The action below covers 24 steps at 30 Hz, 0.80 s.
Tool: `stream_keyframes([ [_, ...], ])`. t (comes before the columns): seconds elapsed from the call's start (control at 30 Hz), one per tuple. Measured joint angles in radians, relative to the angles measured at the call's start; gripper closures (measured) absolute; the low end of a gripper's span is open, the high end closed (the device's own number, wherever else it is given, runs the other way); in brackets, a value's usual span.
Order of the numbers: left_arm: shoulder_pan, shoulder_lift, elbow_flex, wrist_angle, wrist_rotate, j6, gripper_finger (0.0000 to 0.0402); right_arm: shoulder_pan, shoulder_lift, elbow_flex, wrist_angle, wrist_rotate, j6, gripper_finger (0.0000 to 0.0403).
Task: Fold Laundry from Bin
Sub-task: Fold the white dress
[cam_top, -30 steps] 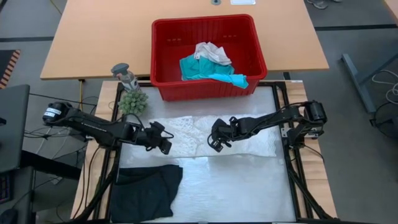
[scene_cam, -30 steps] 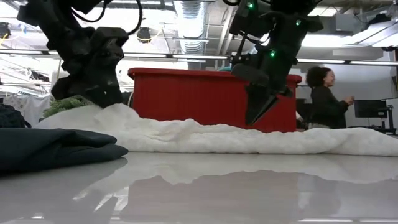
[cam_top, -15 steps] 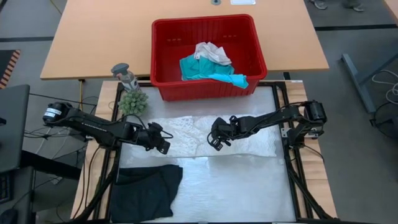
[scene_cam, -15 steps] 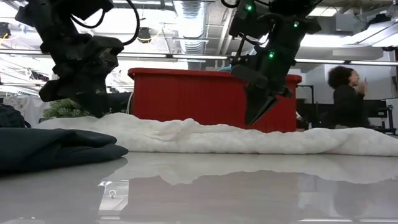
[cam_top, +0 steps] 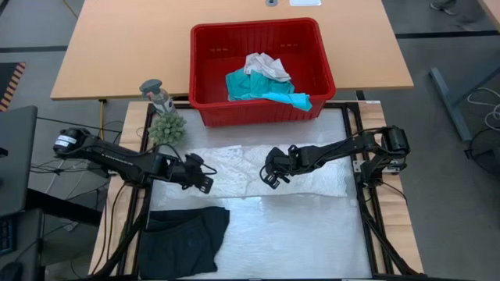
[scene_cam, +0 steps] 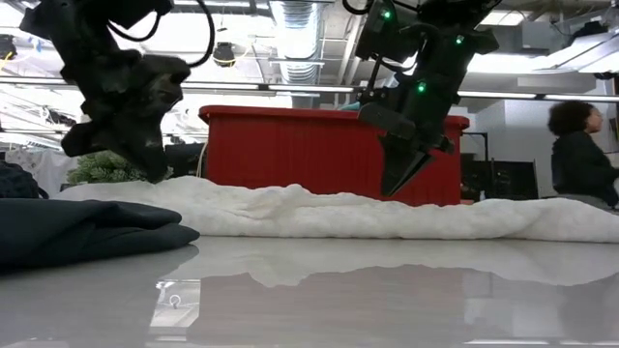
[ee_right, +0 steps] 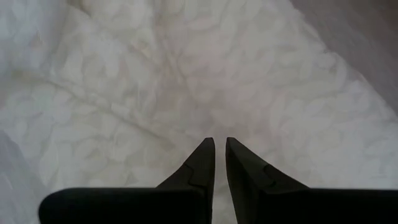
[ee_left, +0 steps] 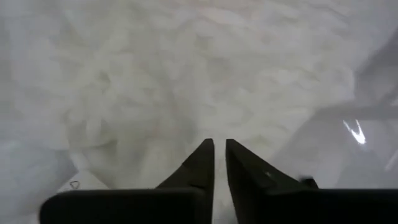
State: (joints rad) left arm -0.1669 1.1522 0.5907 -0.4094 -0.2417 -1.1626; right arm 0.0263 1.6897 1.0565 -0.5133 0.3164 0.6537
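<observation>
Black cloth (cam_top: 185, 238), folded, lies at the near left of the glossy white table (cam_top: 312, 234). Beyond it a white lacy garment (cam_top: 312, 179) stretches crumpled across the table's middle. Left gripper (cam_top: 205, 180) sits at its left end, fingers nearly together (whether cloth is pinched cannot be told); right gripper (cam_top: 268, 179) is at its centre, tips likewise close together just above the lace. Farther back: a small green plant (cam_top: 167, 127), a grey object (cam_top: 158, 94) just behind it, and the red slotted bin (cam_top: 262, 72) on a wooden table (cam_top: 117, 47), holding teal cloth (cam_top: 262, 87) and white cloth (cam_top: 266, 65). Low view: a person (scene_cam: 580, 155) stands in the room behind.
</observation>
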Motion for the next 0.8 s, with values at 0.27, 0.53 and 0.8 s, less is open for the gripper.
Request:
stream_keyframes([
  [0.27,-0.020,0.052,0.000,-0.030,-0.009,-0.014,0.0281,-0.001,0.000,0.000,-0.002,0.001,0.000,0.0337],
  [0.53,-0.015,0.077,0.000,-0.011,-0.085,-0.119,0.0251,-0.001,0.000,0.000,-0.002,0.000,-0.008,0.0337],
  [0.8,-0.015,0.145,0.000,0.029,-0.022,-0.170,0.0256,-0.009,0.000,0.000,-0.003,0.005,-0.031,0.0337],
])
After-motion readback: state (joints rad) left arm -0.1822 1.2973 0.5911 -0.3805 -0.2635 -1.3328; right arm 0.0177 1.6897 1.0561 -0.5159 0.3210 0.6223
